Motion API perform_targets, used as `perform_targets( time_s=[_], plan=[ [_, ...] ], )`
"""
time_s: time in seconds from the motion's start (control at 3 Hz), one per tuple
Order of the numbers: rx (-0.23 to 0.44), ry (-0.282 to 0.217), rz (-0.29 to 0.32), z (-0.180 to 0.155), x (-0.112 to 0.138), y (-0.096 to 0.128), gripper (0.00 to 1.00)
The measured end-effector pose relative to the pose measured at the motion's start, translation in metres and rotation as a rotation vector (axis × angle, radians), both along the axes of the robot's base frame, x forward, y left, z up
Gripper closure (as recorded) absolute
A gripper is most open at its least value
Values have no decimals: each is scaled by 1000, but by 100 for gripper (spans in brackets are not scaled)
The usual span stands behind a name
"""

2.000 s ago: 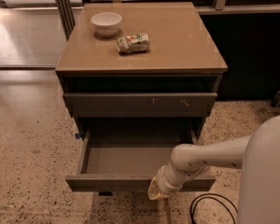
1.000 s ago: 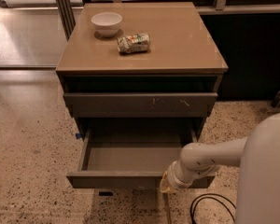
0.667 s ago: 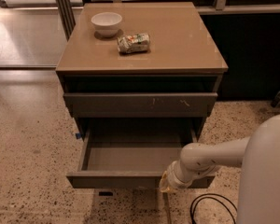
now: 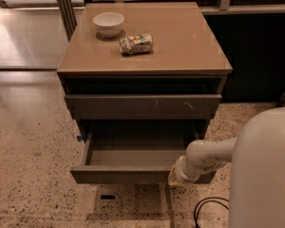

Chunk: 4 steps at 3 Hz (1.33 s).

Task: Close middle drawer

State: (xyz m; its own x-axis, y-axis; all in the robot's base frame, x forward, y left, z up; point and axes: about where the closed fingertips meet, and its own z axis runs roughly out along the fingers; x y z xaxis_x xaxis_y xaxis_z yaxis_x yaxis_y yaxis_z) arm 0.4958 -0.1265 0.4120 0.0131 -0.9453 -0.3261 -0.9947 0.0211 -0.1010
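Observation:
The middle drawer [image 4: 126, 175] of a grey-brown cabinet stands pulled out, its smooth grey inside empty. Its plain flat front faces me low in the camera view. My gripper [image 4: 176, 177] is at the end of the white arm [image 4: 206, 158]. It is pressed against the right part of the drawer's front, near its bottom edge. The gripper's tip is partly hidden against the wood.
Above it sits the wider drawer front with white scratch marks [image 4: 142, 107], nearly flush. On the cabinet top [image 4: 185, 42] are a white bowl [image 4: 109, 23] and a crumpled can [image 4: 136, 43]. My white body [image 4: 263, 175] fills the lower right. A black cable [image 4: 204, 208] lies on the speckled floor.
The middle drawer has slid a little way into the cabinet. My gripper has moved right and toward the cabinet along with the drawer's front.

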Motion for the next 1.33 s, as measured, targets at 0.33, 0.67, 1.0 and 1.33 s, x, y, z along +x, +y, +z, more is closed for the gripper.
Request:
perform_targets(
  time_s=[0.33,0.67,1.0,1.33],
  plan=[
    [-35,-11,-57,-8,22,-25,100],
    [-60,-31,-117,-14,46,-53,100],
    [-75,-55,-147,-13,62,-66,100],
    [-91,-99,-201,-9,93,-85,100]
  ],
)
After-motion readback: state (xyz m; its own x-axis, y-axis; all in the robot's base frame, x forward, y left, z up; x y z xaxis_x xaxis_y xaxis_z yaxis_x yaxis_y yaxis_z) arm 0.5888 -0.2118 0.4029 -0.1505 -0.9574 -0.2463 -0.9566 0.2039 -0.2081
